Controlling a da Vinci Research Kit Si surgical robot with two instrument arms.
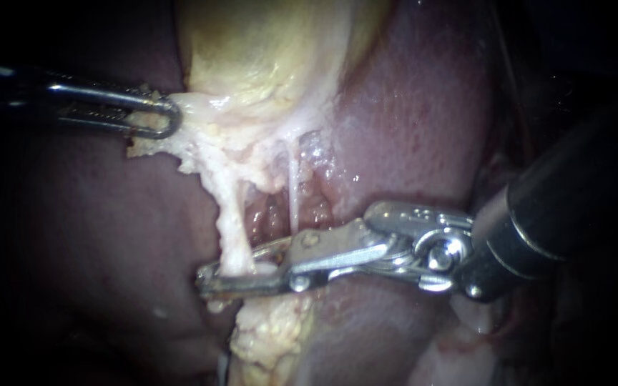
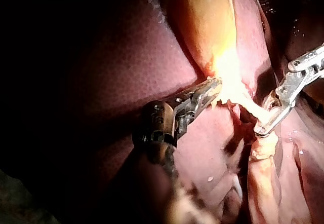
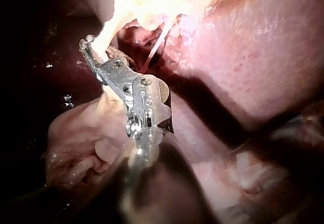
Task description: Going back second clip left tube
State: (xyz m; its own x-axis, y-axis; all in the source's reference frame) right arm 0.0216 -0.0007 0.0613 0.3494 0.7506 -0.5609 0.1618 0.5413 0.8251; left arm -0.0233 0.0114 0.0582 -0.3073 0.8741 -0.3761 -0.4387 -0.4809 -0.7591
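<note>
Dark red liver (image 1: pixel 409 121) all round as the backdrop. Nearest up: right instrument (image 1: pixel 227 270), fat dark shaft coming in from the right, jaws reaching across to the left tube (image 1: pixel 232 229). Jaws parted, gap plainly showing, one either side of the tube low down on it, just above a lumpy bit of fat (image 1: pixel 270 332). Can't say whether both actually touch it, so calling that released, not clamped. Something pale sitting in the gap too, too small to make out. Same story from the left wrist camera: jaws looped round the tube.

Left tube pale and taut, running up from the jaws into the ragged tissue (image 1: pixel 202 143) under the gallbladder (image 1: pixel 266 50). Just beside it, on the right, a much thinner right tube (image 1: pixel 293 189), dropping toward the upper jaw.

Further back, left instrument (image 1: pixel 167 118) coming in from the left, jaws clenched on the edge of that ragged tissue. Farthest off, the yellow gallbladder, lying against the liver.
</note>
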